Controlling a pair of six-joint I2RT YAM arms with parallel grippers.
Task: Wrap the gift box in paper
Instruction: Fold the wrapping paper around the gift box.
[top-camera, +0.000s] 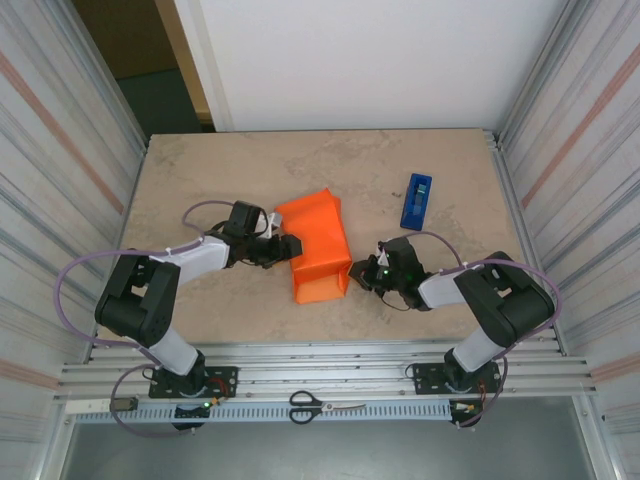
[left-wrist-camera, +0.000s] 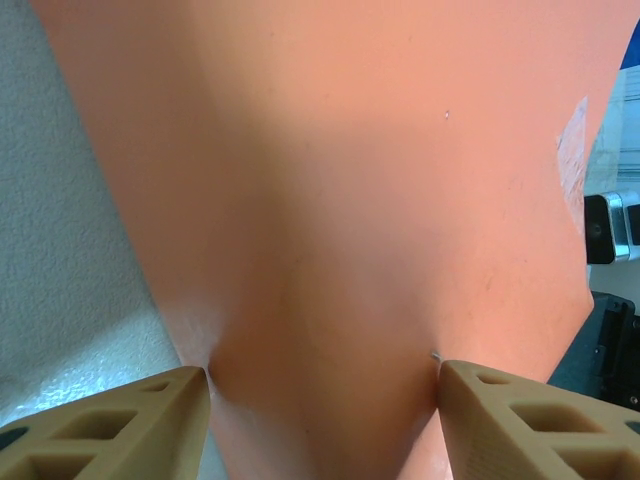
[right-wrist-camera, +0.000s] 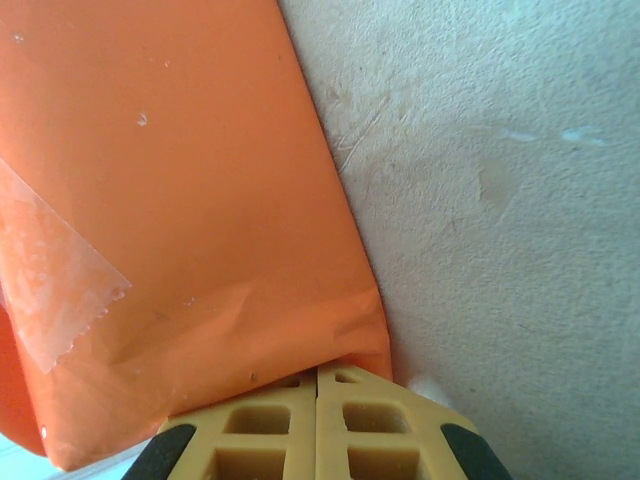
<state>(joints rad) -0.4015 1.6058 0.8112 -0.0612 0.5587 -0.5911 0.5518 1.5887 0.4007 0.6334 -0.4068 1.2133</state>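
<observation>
The left gripper, tan fingers half-wide, holds the sides of a box wrapped in orange paper at the middle of the beige table. The right gripper, jaws nearly shut, pinches the paper at its near right corner. A narrow blue plastic tape dispenser lies beyond.

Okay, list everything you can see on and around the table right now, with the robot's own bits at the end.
paper: one sheet, orange, wrapped around a box at the table's centre
clear tape: one strip, see-through, stuck on the paper
tape dispenser: one, blue, right of the paper and farther back
scissors: one pair, black handles, past the table's near edge, about centre
table: one, beige, mottled
left tool: one, tan fingers, part open, holding the paper's left side
right tool: one, tan fingers nearly shut on the paper's near right corner
</observation>
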